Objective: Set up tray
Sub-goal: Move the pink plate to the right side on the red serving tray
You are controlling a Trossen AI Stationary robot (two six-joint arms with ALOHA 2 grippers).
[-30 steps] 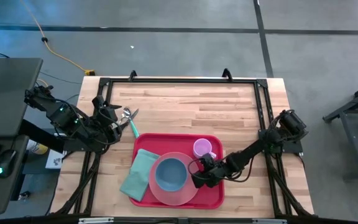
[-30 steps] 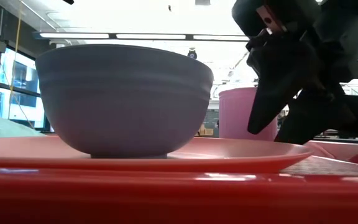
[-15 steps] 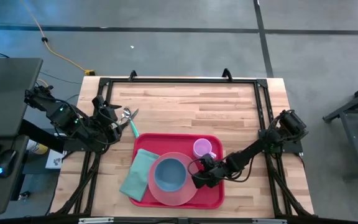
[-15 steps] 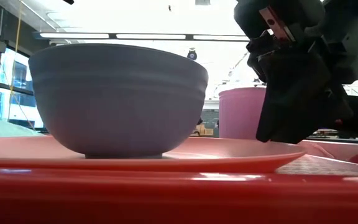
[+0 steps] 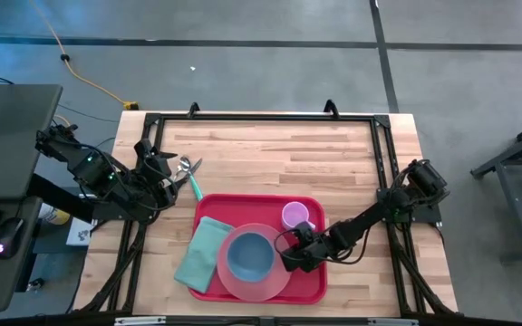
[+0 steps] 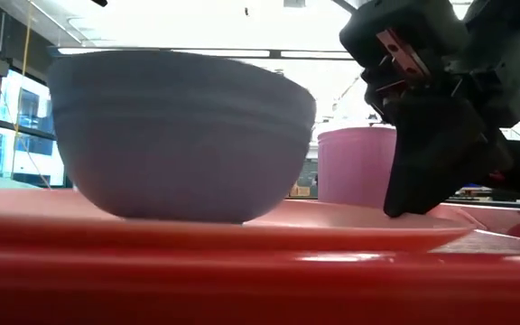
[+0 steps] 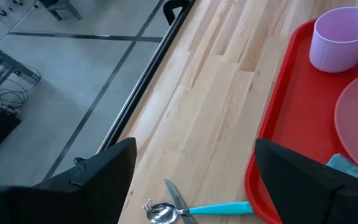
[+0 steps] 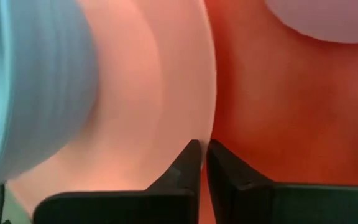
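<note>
The red tray [image 5: 243, 206] lies on the table's near middle. On it sit the round pink plate [image 5: 261, 288] with a blue bowl [image 5: 248, 254] on it, a pink cup [image 5: 295, 215] and a teal napkin [image 5: 202, 254] that overhangs the tray's left rim. My right gripper [image 5: 288, 258] is low at the plate's right rim, its fingers almost together. Teal-handled cutlery [image 5: 188, 177] lies on the wood beyond the tray's far left corner. My left gripper [image 5: 166, 177] waits open beside the cutlery. My right gripper has the pink plate's right rim [image 8: 207, 124] between its fingertips [image 8: 188, 158], one on the plate's side and one on the tray's side. It comes slanting down from the table's right. In the low view the fingertip [image 6: 404, 208] rests on the rim, and the plate stays on the tray with the bowl upright.
The cup [image 6: 350, 162] stands just beyond the right gripper. Bare wood spreads across the table's far half [image 5: 279, 149]. A black metal frame [image 5: 261, 116] runs round the table's edges. In the left wrist view a spoon and knife [image 7: 191, 208] lie close to the tray's rim [image 7: 284, 124].
My right gripper has closed on the plate's right rim. The plate with the bowl has shifted a little toward the table's right and shows blurred in the low view. The left arm has kept still.
</note>
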